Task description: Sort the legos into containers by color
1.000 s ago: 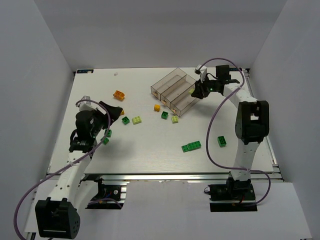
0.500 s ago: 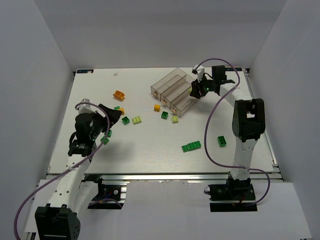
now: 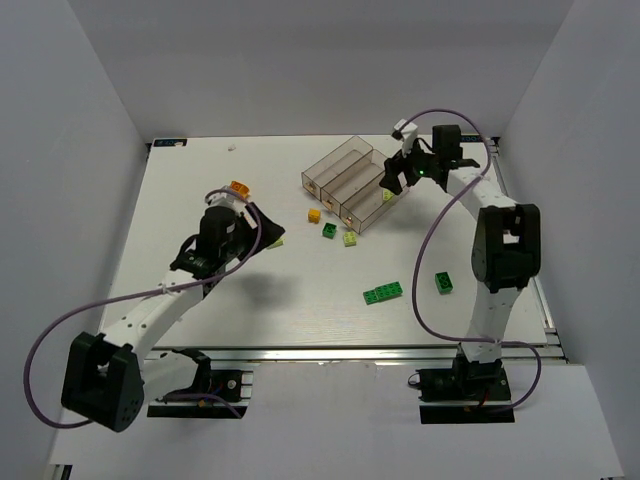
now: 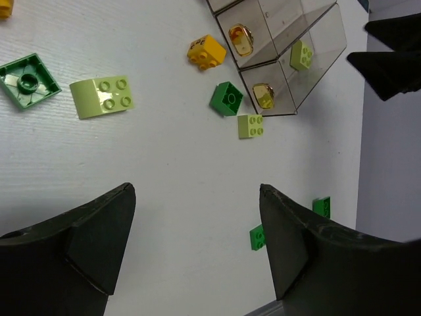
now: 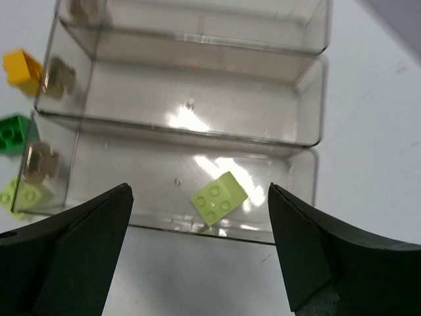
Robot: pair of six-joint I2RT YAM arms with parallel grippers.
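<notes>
Right gripper point(image 5: 199, 191): jaws wide, empty, above clear plastic three-compartment tray point(image 5: 314, 112). Pale yellow-green studded brick point(image 5: 218, 196) lies in its end compartment. Left gripper point(image 4: 197, 191): wide, empty, over white table point(image 4: 164, 171).

yellow brick point(image 4: 4, 6) cropped at corner, green brick point(image 5: 12, 133) edge-cut

A white flat surface point(image 3: 300, 320) carries a clear plastic three-bin tray point(image 3: 345, 180) beneath the right hand point(image 3: 392, 178). Ahead of the left hand point(image 4: 196, 191) lie a pale green studded brick point(image 4: 102, 97), a yellow brick point(image 4: 206, 51) and a dark green brick point(image 4: 227, 99).
</notes>
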